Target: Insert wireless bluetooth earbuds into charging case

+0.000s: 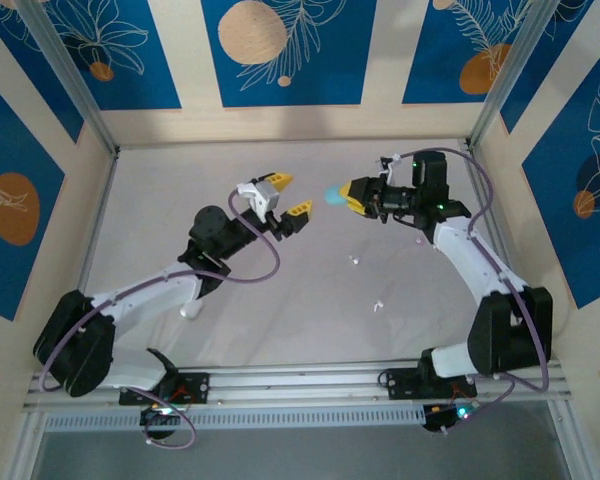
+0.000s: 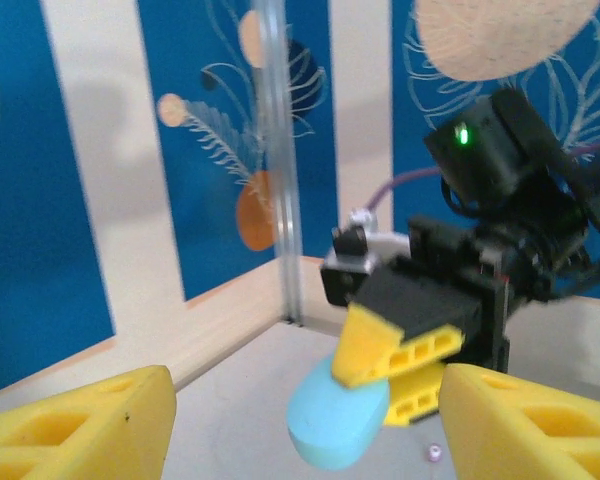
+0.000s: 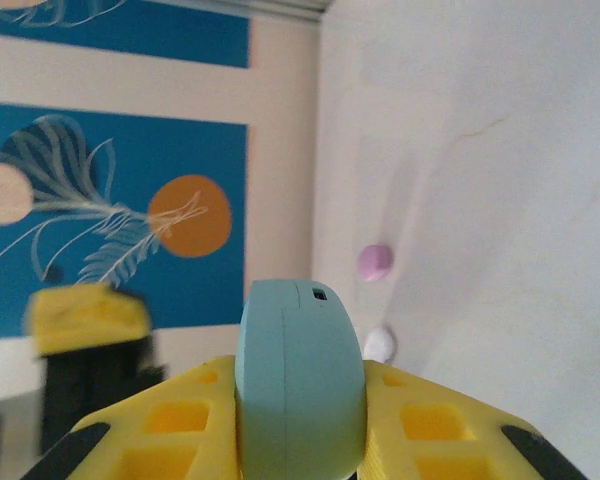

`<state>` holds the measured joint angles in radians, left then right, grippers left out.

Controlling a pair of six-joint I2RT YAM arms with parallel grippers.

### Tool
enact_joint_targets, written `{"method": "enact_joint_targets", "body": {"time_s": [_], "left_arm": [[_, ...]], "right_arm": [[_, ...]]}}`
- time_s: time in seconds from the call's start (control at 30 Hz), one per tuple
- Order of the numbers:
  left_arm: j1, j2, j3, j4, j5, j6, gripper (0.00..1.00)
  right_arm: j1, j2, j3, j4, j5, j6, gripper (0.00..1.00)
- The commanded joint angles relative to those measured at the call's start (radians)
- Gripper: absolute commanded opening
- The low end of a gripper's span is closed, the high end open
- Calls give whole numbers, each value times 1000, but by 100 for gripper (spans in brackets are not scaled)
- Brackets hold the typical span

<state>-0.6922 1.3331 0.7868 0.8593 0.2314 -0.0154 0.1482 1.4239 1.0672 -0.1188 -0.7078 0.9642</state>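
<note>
Looking down from above, I count one light-blue case point(image 1: 331, 195), clenched in my right tool point(image 1: 352, 197) over the table point(image 1: 180, 190). Its long axis runs out past the fingertips toward the left tool point(image 1: 292, 194). That tool is released, spread wide and holding nothing, just short of the case. A white bud point(image 1: 352, 261) and a second bud point(image 1: 377, 305) lie apart on the table nearer the bases. From the right wrist I see a pinkish bit point(image 3: 374, 262) and a white bit point(image 3: 379, 343) beyond the case.
</note>
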Motion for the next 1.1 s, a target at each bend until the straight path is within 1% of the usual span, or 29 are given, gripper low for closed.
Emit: {"method": "enact_joint_targets", "body": {"time_s": [0.0,0.1,0.17,0.23,0.33,0.57,0.7,0.8,0.97,1.07], "left_arm": [[-7,-92,11,-184,-195,6,71],[-4,-136,39,-338,-263,1,73],[3,-153,60,-434,-305,-9,73],[9,-170,76,-513,-326,-22,74],[22,-189,78,-576,-338,-39,74],[43,-196,93,-695,-374,-84,74],[52,-195,92,-716,-373,-100,74],[60,-180,111,-761,-374,-108,73],[72,-158,127,-825,-378,-139,73],[76,-148,139,-877,-380,-176,73]], "right_arm": [[5,149,4,-8,45,-44,17],[13,268,35,7,67,-39,17],[18,349,61,38,58,-18,17],[28,421,96,40,66,-17,17],[49,522,170,17,70,-30,17],[88,690,318,-53,91,-72,18],[97,746,370,-87,103,-91,18],[106,770,403,-152,135,-133,19],[106,771,407,-233,179,-181,25],[102,761,411,-283,212,-214,31]]}}
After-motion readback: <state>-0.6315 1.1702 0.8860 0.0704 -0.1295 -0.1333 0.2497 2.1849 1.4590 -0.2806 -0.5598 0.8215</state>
